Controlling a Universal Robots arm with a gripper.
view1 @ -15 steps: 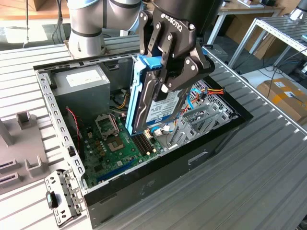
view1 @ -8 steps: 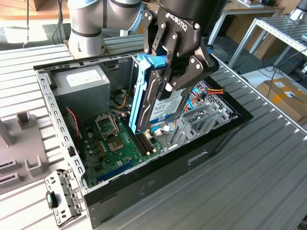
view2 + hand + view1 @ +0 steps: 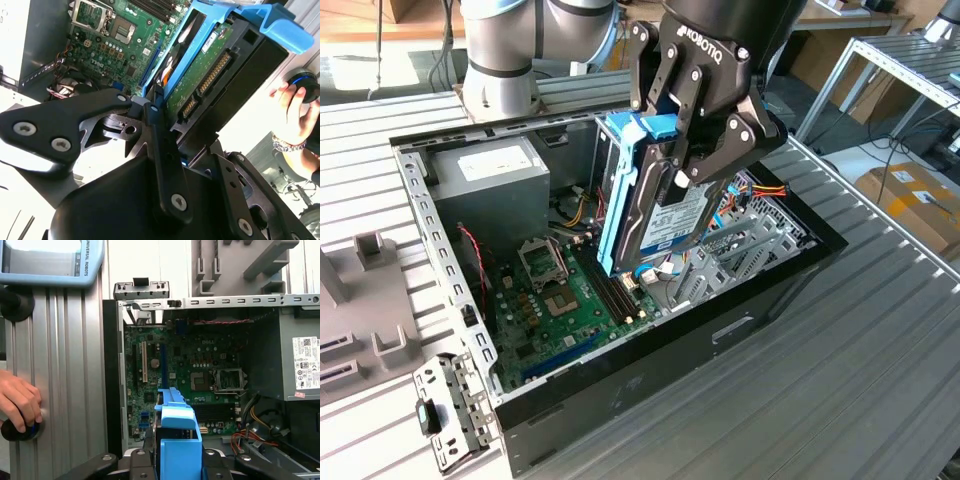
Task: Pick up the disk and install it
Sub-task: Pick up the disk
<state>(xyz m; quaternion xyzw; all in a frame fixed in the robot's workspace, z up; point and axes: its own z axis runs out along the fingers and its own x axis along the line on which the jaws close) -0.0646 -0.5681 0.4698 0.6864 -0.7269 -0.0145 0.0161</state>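
Note:
The disk, a silver-grey drive with a white and blue label and blue plastic rails, hangs on edge and tilted over the open computer case. My black gripper is shut on it from above, its fingers clamping the two flat faces. The drive's lower end sits high above the green motherboard, beside the metal drive cage. In the second wrist view the disk's circuit board and connectors face the camera between my fingers. In the first wrist view the blue rail sticks out over the motherboard.
A grey power-supply box fills the case's far corner, with red and yellow cables beside it. A person's hand rests on a black knob on the ribbed metal table. Grey fixtures stand at the exterior view's left.

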